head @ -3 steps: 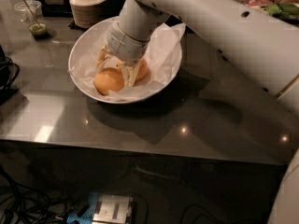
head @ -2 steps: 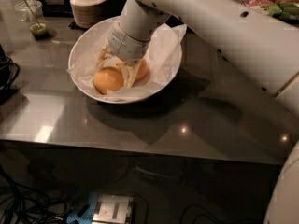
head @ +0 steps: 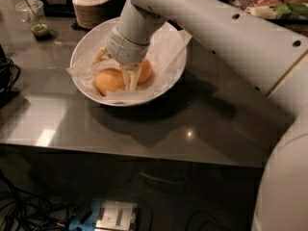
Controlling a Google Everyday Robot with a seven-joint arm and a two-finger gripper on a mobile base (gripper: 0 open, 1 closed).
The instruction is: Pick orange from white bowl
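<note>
The orange (head: 109, 81) is round, smooth and pale orange. It lies on crumpled paper (head: 166, 44) in the bowl (head: 81, 49), which sits on the grey table (head: 202, 124). The gripper (head: 131, 80) is down in the bowl, just right of the orange; it is open and grips nothing. More orange colour shows beyond the gripper, partly hidden by the arm (head: 216, 28), so one fruit or two is unclear.
</note>
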